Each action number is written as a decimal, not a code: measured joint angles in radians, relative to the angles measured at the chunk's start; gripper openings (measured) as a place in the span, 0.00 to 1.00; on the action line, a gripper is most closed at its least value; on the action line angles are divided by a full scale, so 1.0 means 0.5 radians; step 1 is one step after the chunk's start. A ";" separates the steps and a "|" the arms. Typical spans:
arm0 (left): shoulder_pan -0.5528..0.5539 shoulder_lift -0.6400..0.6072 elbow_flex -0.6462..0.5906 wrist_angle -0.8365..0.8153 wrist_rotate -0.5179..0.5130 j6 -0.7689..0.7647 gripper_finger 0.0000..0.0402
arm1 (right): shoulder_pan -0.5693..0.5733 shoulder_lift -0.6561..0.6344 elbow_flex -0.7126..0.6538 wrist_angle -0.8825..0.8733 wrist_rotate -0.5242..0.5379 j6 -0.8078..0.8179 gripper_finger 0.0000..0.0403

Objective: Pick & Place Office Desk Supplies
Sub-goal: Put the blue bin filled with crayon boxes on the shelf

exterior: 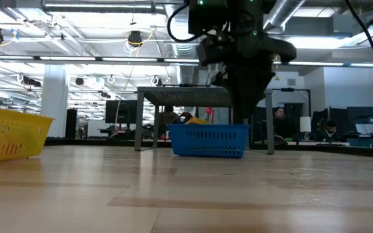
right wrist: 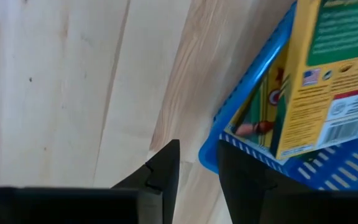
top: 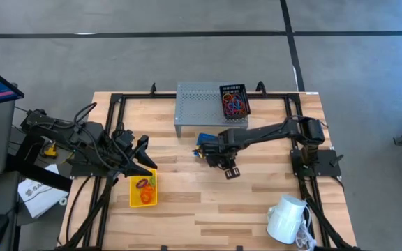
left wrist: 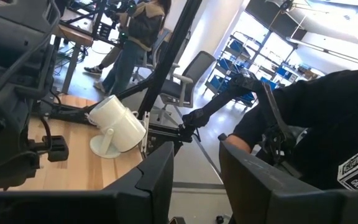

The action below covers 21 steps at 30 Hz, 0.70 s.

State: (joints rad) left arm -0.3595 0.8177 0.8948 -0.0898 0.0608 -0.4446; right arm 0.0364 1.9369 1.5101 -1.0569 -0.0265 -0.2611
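Observation:
The blue bin (top: 202, 141) stands on the table before the riser and holds yellow printed packets (right wrist: 328, 81). My right gripper (right wrist: 199, 163) points down over bare wood just beside the blue bin's corner (right wrist: 229, 140), fingers slightly apart with nothing between them; in the low view it (exterior: 245, 97) hangs on the near side of the blue bin (exterior: 209, 140). The yellow bin (top: 143, 189) holds orange, purple and green loops. My left gripper (top: 145, 152) waits above that bin's far end, fingers level and apart, holding nothing. The black mesh bin (top: 234, 101) full of coloured loops stands on the grey riser (top: 201, 104).
A white cylindrical device stands near the table's right near corner, also in the left wrist view (left wrist: 117, 127). The riser (exterior: 186, 97) stands at the far edge. Bare wood lies between the yellow bin (exterior: 11, 133) and the white device. People stand in the room beyond.

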 joint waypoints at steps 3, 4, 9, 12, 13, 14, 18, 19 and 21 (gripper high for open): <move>0.000 0.000 0.000 0.000 0.000 -0.001 0.31 | 0.000 0.002 -0.042 0.019 0.000 0.000 0.26; 0.000 0.000 0.000 0.000 0.000 -0.001 0.31 | 0.000 0.002 -0.050 0.035 0.000 0.000 0.26; 0.000 0.000 0.000 0.001 0.000 -0.002 0.31 | -0.010 0.001 -0.091 0.085 0.001 0.000 0.26; 0.000 0.000 0.000 0.001 0.000 -0.002 0.31 | -0.022 0.001 -0.131 0.118 0.004 0.000 0.26; 0.000 0.000 0.000 0.001 0.000 -0.007 0.31 | -0.026 0.002 -0.141 0.117 0.003 0.000 0.26; 0.000 0.000 0.000 0.001 0.000 -0.009 0.31 | -0.031 0.002 -0.151 0.130 0.007 0.000 0.26; 0.000 0.000 0.000 0.002 0.000 -0.014 0.31 | -0.051 0.002 -0.154 0.156 0.036 -0.010 0.26; 0.000 0.000 0.000 0.002 0.001 -0.014 0.31 | -0.058 0.002 -0.154 0.167 0.047 -0.011 0.26; 0.000 0.000 0.000 0.001 0.001 -0.014 0.31 | -0.070 0.002 -0.154 0.182 0.052 -0.015 0.26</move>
State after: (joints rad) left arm -0.3595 0.8177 0.8948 -0.0892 0.0611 -0.4519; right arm 0.0014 1.9381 1.4330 -0.9658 -0.0004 -0.2686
